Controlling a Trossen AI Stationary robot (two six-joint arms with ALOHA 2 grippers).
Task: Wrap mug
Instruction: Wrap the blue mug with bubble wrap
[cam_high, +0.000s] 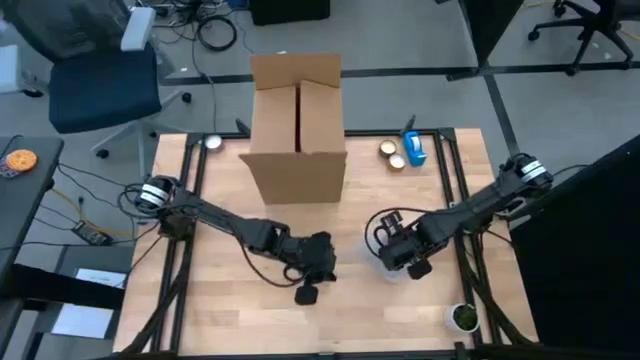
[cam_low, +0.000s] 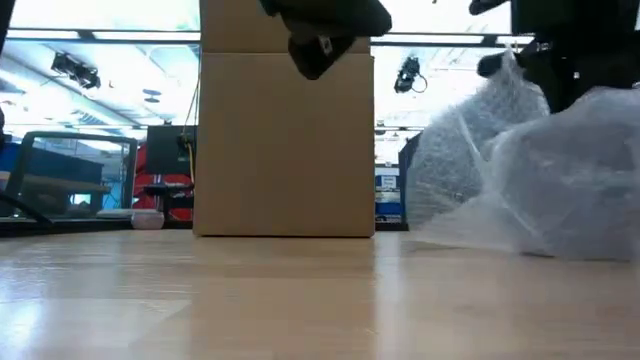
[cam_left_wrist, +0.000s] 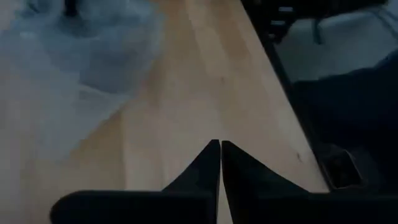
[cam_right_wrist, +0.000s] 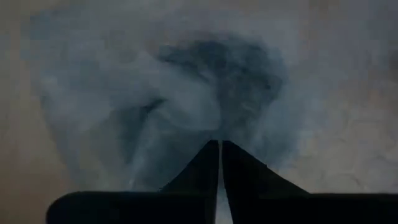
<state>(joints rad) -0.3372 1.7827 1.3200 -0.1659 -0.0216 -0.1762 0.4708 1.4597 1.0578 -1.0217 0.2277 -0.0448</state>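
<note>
Bubble wrap (cam_right_wrist: 205, 106) bundled over what is probably the mug lies just ahead of the right gripper (cam_right_wrist: 220, 146), jaws pressed together as if tamping it, while the left gripper (cam_left_wrist: 220, 146), jaws also together, hovers aside, empty.

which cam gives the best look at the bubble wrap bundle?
Low view: the bubble wrap bundle fills its right side, folds clear. Right wrist view sees it close but murky, left wrist view catches an edge, and in the high view the right gripper mostly covers it.
</note>
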